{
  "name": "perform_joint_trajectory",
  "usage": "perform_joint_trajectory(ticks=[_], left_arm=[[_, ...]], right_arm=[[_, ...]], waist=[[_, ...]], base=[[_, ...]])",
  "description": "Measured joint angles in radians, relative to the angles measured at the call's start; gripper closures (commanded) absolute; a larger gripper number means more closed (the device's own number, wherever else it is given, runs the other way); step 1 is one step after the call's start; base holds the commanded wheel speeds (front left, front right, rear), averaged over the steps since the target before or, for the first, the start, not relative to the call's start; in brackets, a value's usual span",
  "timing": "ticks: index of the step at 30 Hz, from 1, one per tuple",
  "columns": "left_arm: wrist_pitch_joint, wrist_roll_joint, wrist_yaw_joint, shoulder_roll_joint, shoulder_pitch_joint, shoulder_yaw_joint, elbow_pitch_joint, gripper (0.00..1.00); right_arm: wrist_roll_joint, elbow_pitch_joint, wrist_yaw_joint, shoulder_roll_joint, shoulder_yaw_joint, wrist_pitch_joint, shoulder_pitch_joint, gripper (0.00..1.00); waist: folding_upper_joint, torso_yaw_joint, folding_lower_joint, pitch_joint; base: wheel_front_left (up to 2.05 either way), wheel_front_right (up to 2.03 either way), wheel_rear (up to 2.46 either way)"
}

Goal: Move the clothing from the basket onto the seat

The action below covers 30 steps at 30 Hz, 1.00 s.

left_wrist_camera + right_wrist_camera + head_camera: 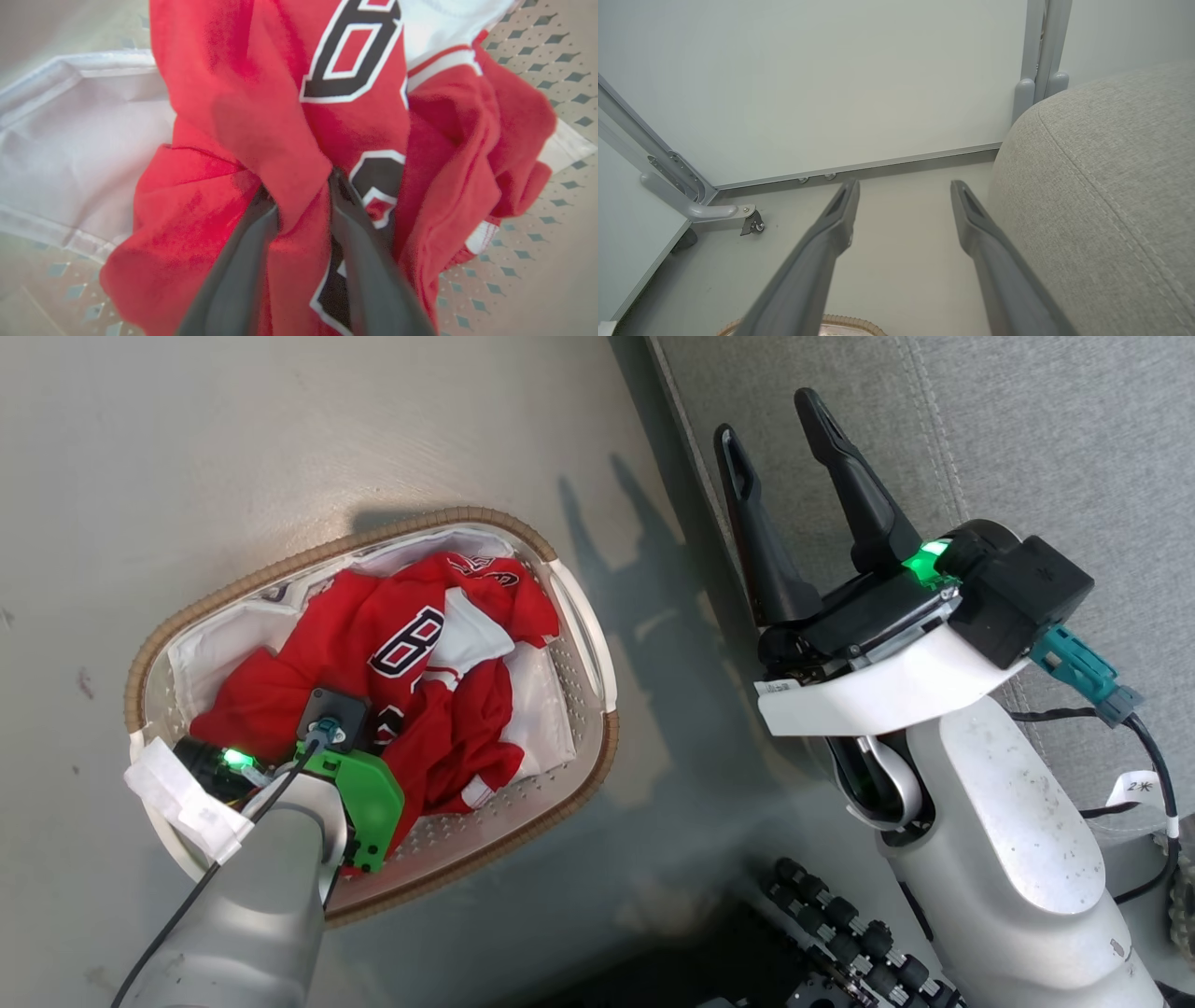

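The red clothing (373, 644) with black numerals lies crumpled in the white basket (327, 555) on the floor. My left arm reaches down into the basket, its wrist over the heap. In the left wrist view my left gripper (303, 186) is sunk into the clothing (261, 93), a fold of red fabric pinched between its two fingers, whose tips are buried in the cloth. My right gripper (770, 415) hangs open and holds nothing, above the floor beside the grey seat (1027, 448). The right wrist view has the open right gripper (903, 186) with the seat's rounded corner (1111, 186) at its right.
A white liner sheet (70, 140) lies under the clothing against the basket's perforated wall (537, 60). My base with black rollers (840, 933) stands at the lower right. A pale wall panel on a metal frame with a caster (752, 224) stands beyond the basket.
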Motion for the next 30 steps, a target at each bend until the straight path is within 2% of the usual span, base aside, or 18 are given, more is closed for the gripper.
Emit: perform_joint_trajectory(ticks=[9,18,30], left_arm=[[-0.012,-0.046,-0.013,-0.024,0.054,0.009,-0.021,1.00],[-0.016,-0.107,-0.024,-0.043,0.212,0.005,-0.274,1.00],[-0.016,-0.224,-0.028,-0.049,0.398,-0.023,-0.572,1.00]], right_arm=[[-0.009,0.032,0.000,0.000,-0.001,0.000,0.023,0.00],[-0.027,0.082,0.000,0.001,-0.034,0.000,0.104,0.00],[-0.085,0.152,0.000,-0.003,-0.065,0.000,0.236,0.00]], waist=[[0.0000,0.006,0.0000,-0.075],[0.0000,0.041,-0.0001,-0.201],[0.0000,0.122,-0.0001,-0.400]], base=[[0.00,0.00,0.00],[0.00,0.00,0.00],[0.00,0.00,0.00]])
